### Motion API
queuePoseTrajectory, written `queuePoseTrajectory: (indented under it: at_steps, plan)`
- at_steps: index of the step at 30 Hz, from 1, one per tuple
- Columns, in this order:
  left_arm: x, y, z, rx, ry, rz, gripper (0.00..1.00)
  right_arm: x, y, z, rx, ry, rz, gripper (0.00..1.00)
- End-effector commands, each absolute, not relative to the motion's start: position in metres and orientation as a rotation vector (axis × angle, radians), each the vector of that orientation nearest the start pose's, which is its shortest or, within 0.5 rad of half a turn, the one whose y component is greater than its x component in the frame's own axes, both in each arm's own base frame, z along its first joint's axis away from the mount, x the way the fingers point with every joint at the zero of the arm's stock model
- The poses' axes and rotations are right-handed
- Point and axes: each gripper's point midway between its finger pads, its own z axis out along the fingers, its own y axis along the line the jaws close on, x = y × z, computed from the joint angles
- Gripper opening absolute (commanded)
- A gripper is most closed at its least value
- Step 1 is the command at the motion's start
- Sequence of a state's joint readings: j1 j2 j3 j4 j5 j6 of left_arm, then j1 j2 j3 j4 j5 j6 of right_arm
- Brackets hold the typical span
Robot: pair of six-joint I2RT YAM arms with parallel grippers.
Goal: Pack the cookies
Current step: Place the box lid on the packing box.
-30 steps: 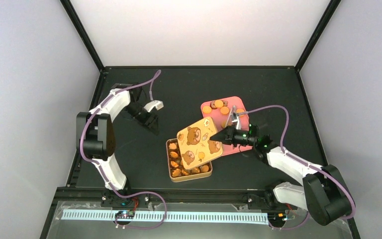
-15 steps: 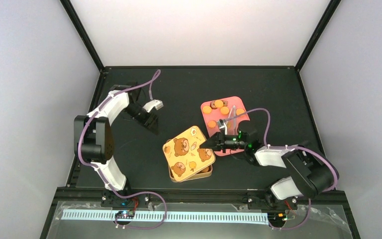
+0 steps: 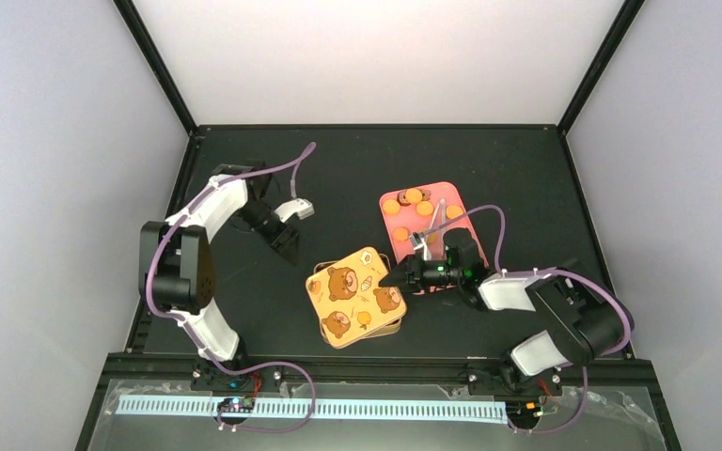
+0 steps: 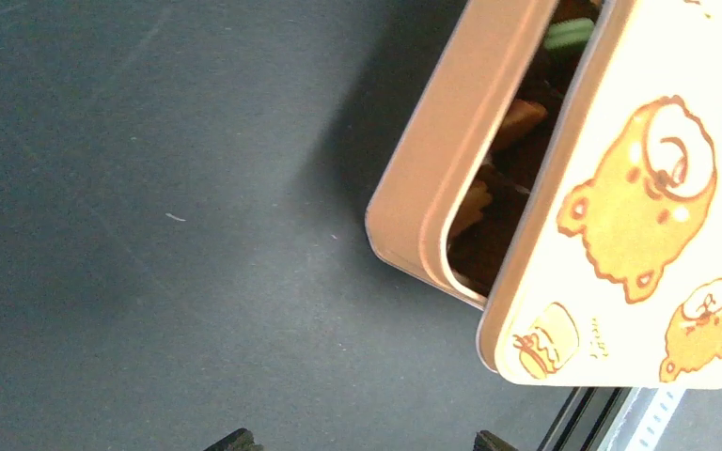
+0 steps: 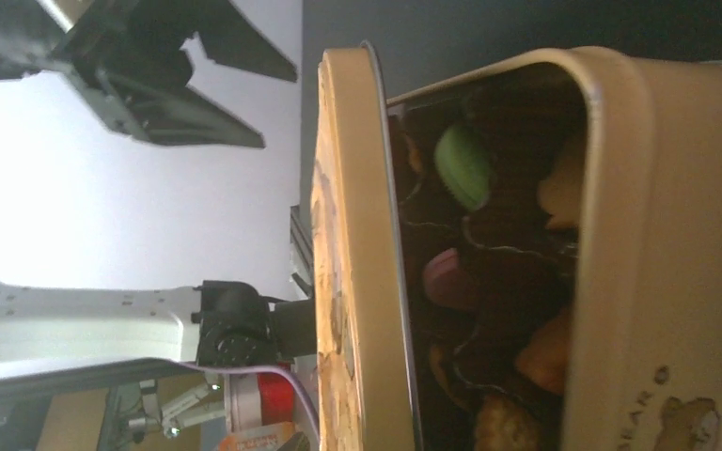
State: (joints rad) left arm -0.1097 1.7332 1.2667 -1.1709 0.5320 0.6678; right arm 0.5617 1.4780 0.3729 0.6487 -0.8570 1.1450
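I am holding my left gripper (image 3: 289,244) over the bare table (image 3: 338,169), left of and a little beyond the tin (image 3: 387,328). Its fingers (image 4: 235,438) are standing apart with nothing between them, pointing toward the tin's left corner but well clear of it.

The tin is sitting near the middle of the table, toward the near edge. The lid (image 3: 350,296) with the bears is lying over it, covering nearly all of it from above, but it is not seated. From my left wrist it is overhanging the rim with a dark gap showing. From my right wrist it is tilting up off the wall.

Through that gap, cookies are showing in the tin: a green one (image 5: 465,164), a pink one (image 5: 447,277), and orange ones (image 5: 545,352) down among the dark dividers.

I am reaching my right gripper (image 3: 397,276) in from the right, its tip right at the lid's right edge. I cannot tell whether its fingers are apart or pinching the lid, nor whether they are touching it at all.

Right of the tin and farther back, the pink tray (image 3: 402,240) is lying with more cookies (image 3: 412,196) along its far end, orange with some dark brown. The tongs (image 3: 438,214) are resting on the tray beside them, just beyond my right wrist.
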Motion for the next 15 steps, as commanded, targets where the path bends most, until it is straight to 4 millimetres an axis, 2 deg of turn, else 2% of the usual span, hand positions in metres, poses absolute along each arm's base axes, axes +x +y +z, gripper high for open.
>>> queuePoseTrajectory:
  at_steps: [1,3,5,9,15]
  plan:
    - [0.257,-0.124,0.103,1.295,2.684,-0.776,0.61,0.213,0.284,0.09,-0.007,2.469,1.716,0.32]
    - [0.247,-0.125,0.095,1.358,2.682,-0.745,0.61,0.214,0.283,0.089,-0.013,2.477,1.69,0.36]
    - [0.242,-0.128,0.095,1.396,2.656,-0.748,0.63,0.214,0.282,0.091,-0.039,2.474,1.672,0.42]
    - [0.241,-0.131,0.094,1.425,2.645,-0.763,0.63,0.212,0.277,0.088,-0.086,2.525,1.574,0.53]
    - [0.249,-0.125,0.084,1.437,2.665,-0.638,0.64,0.213,0.262,0.08,-0.166,2.605,1.353,0.61]
